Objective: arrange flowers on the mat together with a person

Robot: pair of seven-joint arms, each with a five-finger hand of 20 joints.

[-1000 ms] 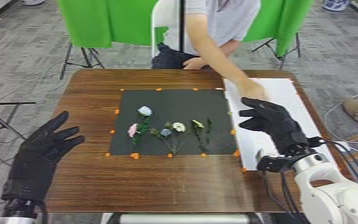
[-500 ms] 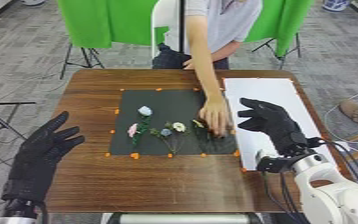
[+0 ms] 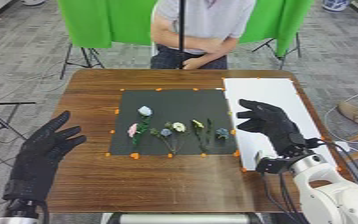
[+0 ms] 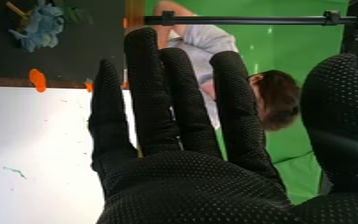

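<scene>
In the head view a dark mat (image 3: pixel 171 100) lies mid-table with several flowers: a pale blue one (image 3: pixel 145 111) at upper left, a pink one (image 3: pixel 132 130) below it, a white one (image 3: pixel 178 127) and a dusty blue one (image 3: pixel 166 132) in the middle, a yellow one (image 3: pixel 198 123), and a blue one (image 3: pixel 222 133) near the right edge. My right hand (image 3: pixel 266 120) is over the white sheet, right of the mat, open and empty. My left hand (image 3: pixel 47 145) stays open left of the mat. In the right wrist view my right hand (image 4: pixel 193 185) has straight fingers, and the blue flower (image 4: pixel 40 27) lies on the mat.
A white sheet (image 3: pixel 269 95) lies along the table's right side, with green bits near its lower part. Orange marks (image 3: pixel 135 156) surround the mat. The person sits at the far edge of the wooden table (image 3: pixel 149 185), arms drawn in.
The person's hand has come from the white sheet to the mat's right side and withdrawn. The blue flower now lies there. Both my hands have kept still.
</scene>
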